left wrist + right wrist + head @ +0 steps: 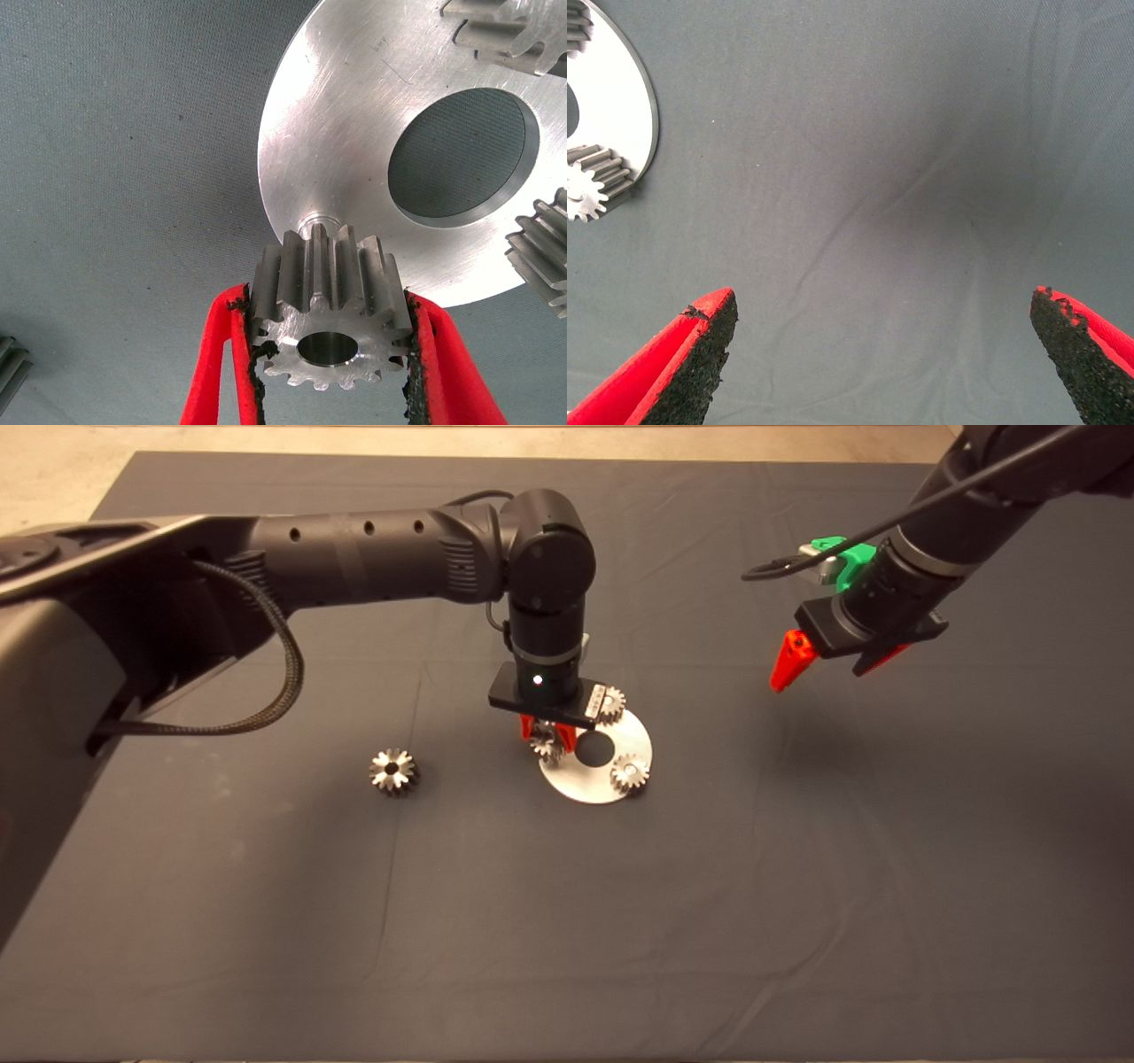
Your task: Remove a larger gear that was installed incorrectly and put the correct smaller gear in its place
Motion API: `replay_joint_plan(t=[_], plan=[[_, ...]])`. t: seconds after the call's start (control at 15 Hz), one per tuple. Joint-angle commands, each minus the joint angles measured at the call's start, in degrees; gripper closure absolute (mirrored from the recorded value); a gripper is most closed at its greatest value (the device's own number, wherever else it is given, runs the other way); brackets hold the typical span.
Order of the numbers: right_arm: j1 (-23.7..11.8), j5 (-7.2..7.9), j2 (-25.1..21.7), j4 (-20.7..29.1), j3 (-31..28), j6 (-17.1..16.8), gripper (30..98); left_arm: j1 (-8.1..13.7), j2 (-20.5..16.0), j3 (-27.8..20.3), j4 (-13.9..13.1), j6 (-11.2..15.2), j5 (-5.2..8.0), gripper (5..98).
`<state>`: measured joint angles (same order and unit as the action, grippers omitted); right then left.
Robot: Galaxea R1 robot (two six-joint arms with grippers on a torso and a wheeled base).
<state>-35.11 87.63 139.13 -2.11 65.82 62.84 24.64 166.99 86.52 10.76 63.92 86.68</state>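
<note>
Step (est.): we judge we are seating the small gear [330,323] on the plate [354,133]; large gear [393,771] is already off the plate.
Left tool [330,372]: closed on the small gear, one pad on each toothed flank; bore faces the wrist cam, so gear axis runs along the tool's approach line.
Left tool pos.: over the plate's rim on the side toward the large gear, arm reaching in from the left.
Key relation: a short pin [316,223] stands on the plate just past the held gear. Bore and pin look close to in line, but we cannot tell if the bore has met the pin.
Small gear vs. plate: at the plate's edge, above or at the pin; contact w/ plate not visible.
Other gears: two more [611,704] [629,771] sit on the plate around its centre hole [594,749].
Large gear pos.: on the desk [797,868], well apart from the plate, left-arm side.
Right tool [881,354]: fingers spread wide, empty, raised over bare desk on the far side of the plate; idle.
Nearer arm: left, by far.
Next (est.): lower along the gear axis, keep bore on pin.
</note>
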Motion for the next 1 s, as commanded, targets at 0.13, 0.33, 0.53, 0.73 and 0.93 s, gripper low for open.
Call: replay_joint_plan(t=[0.13,0.33,0.53,0.73,0.93], plan=[[-1.11,7.38,0.41,-0.62,-0.35,0.18,40.8,-0.54,0.06,-0.22,0.58,-1.15,5.16,79.7],[-1.11,7.38,0.4,-0.62,-0.44,0.18,40.8,-2.92,0.32,2.18,-1.74,-5.38,5.25,79.9],[-1.11,7.38,0.49,-0.62,-0.42,0.18,40.8,-2.95,0.08,3.52,-1.71,-5.32,5.26,80.0],[-1.11,7.38,0.35,-0.62,-0.48,0.18,40.8,-5.01,0.79,4.64,-1.36,-7.08,4.31,80.2],[-0.93,7.38,0.18,-0.62,-0.53,0.18,40.8,-9.04,0.59,4.61,-1.18,-7.67,2.09,80.2]])
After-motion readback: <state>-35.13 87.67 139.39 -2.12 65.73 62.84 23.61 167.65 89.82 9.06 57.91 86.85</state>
